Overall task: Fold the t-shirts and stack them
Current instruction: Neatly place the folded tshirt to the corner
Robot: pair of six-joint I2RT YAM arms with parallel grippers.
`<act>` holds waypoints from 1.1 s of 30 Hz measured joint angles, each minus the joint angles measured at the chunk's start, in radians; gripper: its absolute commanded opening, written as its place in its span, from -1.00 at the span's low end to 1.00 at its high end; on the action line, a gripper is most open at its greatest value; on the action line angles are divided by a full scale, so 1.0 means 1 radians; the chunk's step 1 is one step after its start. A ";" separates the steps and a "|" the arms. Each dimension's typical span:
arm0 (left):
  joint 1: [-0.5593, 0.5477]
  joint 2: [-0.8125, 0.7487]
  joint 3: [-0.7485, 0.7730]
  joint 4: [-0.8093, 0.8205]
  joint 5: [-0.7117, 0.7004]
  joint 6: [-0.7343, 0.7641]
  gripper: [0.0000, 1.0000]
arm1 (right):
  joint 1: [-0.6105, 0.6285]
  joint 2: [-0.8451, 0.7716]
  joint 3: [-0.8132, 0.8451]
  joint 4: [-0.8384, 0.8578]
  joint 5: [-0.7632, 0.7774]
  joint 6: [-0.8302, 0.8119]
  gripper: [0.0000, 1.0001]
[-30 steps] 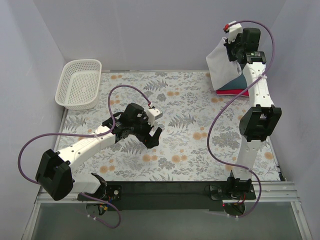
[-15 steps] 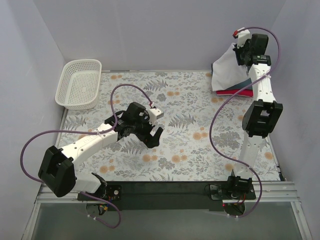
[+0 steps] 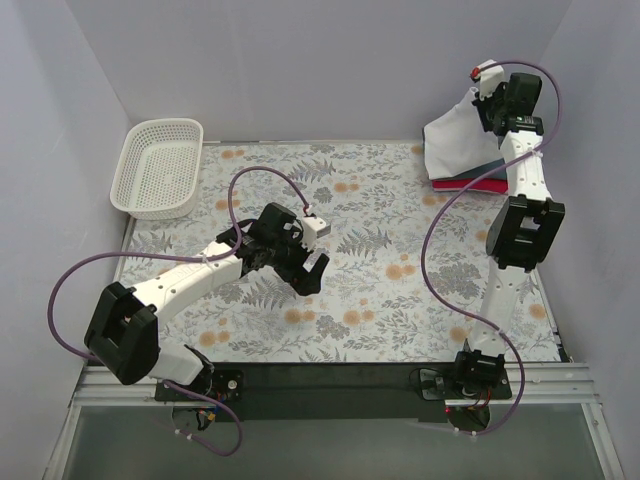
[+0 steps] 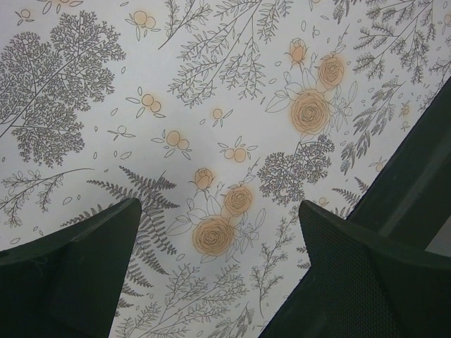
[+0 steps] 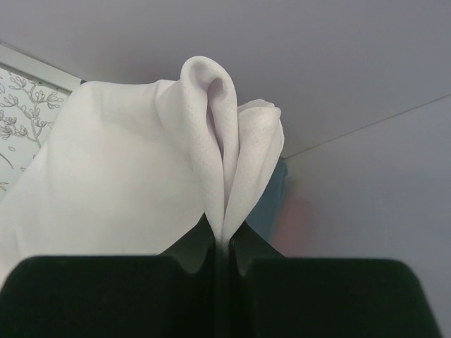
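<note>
Right jaws clenched on pinched fold of white shirt (image 5: pixel 134 176), raised at far right corner so cloth hung above folded shirts (image 3: pixel 462 183), probably for stacking. Left jaws released, empty, hovering mid-table (image 3: pixel 380 220), apart from work.

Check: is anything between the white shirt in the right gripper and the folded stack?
Nothing visible. The white shirt hangs from the shut right gripper over the stack, its lower part hiding some of it.
</note>
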 measured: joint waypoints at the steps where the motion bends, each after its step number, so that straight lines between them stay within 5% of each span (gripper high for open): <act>1: 0.000 0.003 0.000 0.000 0.001 -0.001 0.90 | -0.003 0.005 0.000 0.011 0.000 -0.006 -0.97; 15: 0.000 0.004 0.001 -0.008 0.002 -0.002 0.90 | -0.022 0.059 -0.003 0.100 0.013 -0.080 -0.97; 18: 0.000 0.006 0.002 -0.008 0.002 -0.002 0.91 | -0.029 0.059 -0.008 0.114 0.029 -0.092 -0.25; 19: 0.000 0.009 0.003 -0.010 0.002 -0.002 0.91 | -0.031 0.060 -0.010 0.122 0.039 -0.095 0.14; 22: 0.000 0.019 0.008 -0.016 0.002 -0.003 0.91 | -0.036 0.062 -0.010 0.154 0.072 -0.110 0.70; 33: 0.064 -0.004 0.029 -0.032 0.038 -0.038 0.91 | -0.035 -0.002 -0.082 0.171 0.074 -0.059 0.97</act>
